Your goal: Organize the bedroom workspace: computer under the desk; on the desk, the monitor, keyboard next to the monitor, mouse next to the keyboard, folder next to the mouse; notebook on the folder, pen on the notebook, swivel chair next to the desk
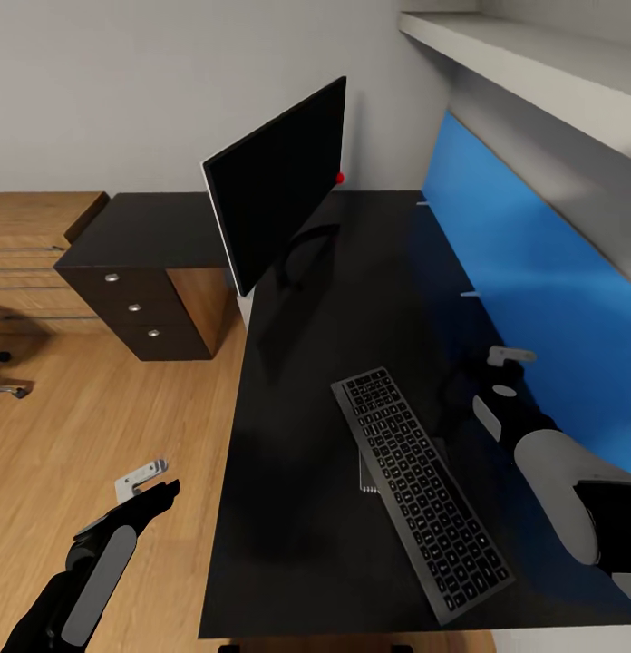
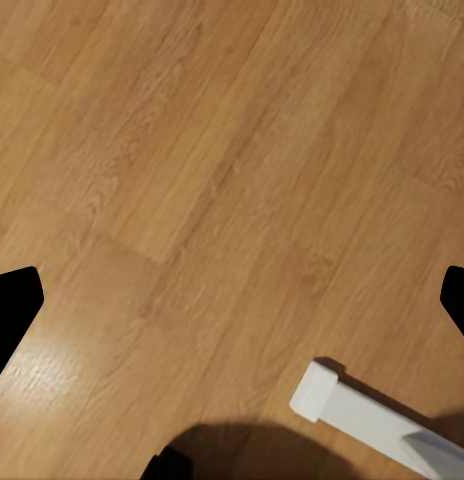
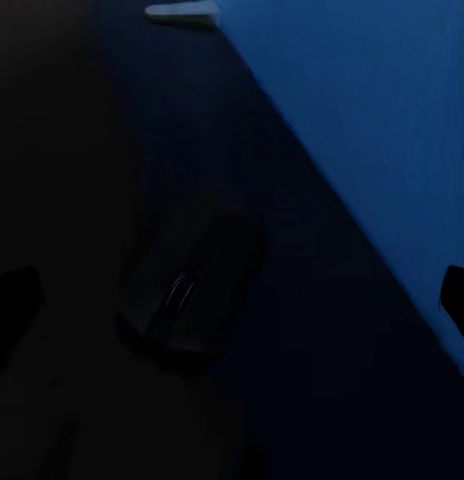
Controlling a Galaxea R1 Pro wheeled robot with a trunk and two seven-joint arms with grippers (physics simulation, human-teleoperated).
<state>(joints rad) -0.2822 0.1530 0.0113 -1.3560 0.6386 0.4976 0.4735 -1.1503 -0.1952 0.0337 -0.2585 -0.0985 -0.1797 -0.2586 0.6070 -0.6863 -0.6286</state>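
Your right gripper (image 3: 232, 290), fingers spread and empty, hangs over the mouse (image 3: 192, 290) on the desk (image 1: 306, 508) at frame right beside the keyboard (image 1: 420, 490), the monitor (image 1: 275, 186) upper centre, while your left gripper (image 2: 232, 300) spreads above the floor (image 2: 192, 150).

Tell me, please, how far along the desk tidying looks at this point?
Partly done. The monitor stands on the desk, and the keyboard lies on it too, overlapping a thin dark flat item. The right pincer hovers open above the mouse on the desktop; the left pincer hangs open over the floor. Folder, pen and chair placement are not visibly done.
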